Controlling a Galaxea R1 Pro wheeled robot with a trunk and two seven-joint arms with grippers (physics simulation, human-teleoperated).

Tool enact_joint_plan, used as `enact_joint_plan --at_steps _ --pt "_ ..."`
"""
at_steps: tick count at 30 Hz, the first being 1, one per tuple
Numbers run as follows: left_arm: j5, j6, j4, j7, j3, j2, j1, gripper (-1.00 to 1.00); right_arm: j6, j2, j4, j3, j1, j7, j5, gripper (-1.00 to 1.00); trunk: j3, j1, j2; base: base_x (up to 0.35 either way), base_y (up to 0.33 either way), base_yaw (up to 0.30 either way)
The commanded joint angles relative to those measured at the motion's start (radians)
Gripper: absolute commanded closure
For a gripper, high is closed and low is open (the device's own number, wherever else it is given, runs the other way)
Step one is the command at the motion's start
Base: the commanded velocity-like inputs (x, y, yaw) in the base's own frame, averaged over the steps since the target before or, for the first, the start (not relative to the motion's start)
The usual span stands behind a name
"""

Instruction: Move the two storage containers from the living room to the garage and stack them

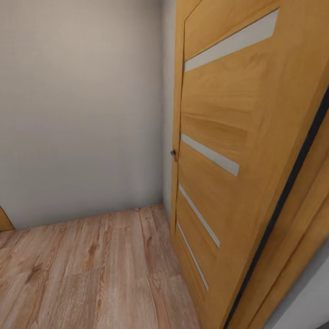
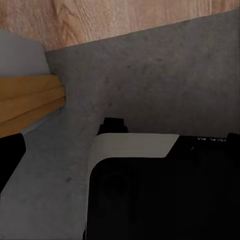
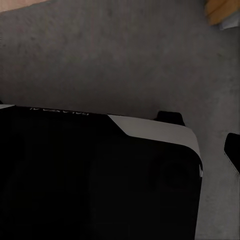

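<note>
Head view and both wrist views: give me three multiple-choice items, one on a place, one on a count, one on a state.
1. Where does the tan wooden door stand in the head view?
A. right of the pale grey wall
B. left of it
C. flat on the floor

2. How many pale slanted strips cross the door's face?
A. one
B. two
C. four

3. What surface lies below the left wrist camera?
A. blue carpet
B. dark grey concrete floor meeting light wood plank floor
C. white tiles

Answers: 1 A, door fills the right side. 2 C, four strips show. 3 B, both surfaces meet.
</note>
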Motion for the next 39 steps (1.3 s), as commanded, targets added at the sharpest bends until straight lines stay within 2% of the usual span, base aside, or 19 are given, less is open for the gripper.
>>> enact_joint_plan --at_steps 1,28,39 --pt "0.005 0.003 0.0 0.002 0.002 0.0 -0.001 -1.0 -0.005 0.001 0.003 0.008 -0.001 -0.001 -0.008 -1.0 -0.001 0.0 -0.001 0.123 0.0 0.173" --pt "0.01 0.004 0.0 0.003 0.002 -0.002 -0.001 -1.0 -0.007 0.001 0.003 0.008 -0.001 -0.001 -0.008 -1.0 -0.001 0.0 -0.001 0.008 0.0 0.264" --pt "0.005 0.003 0.0 0.001 0.001 -0.002 -0.001 -1.0 -0.008 0.001 0.003 0.008 -0.001 -0.001 -0.008 -1.0 -0.001 0.0 -0.001 0.277 0.0 0.046"
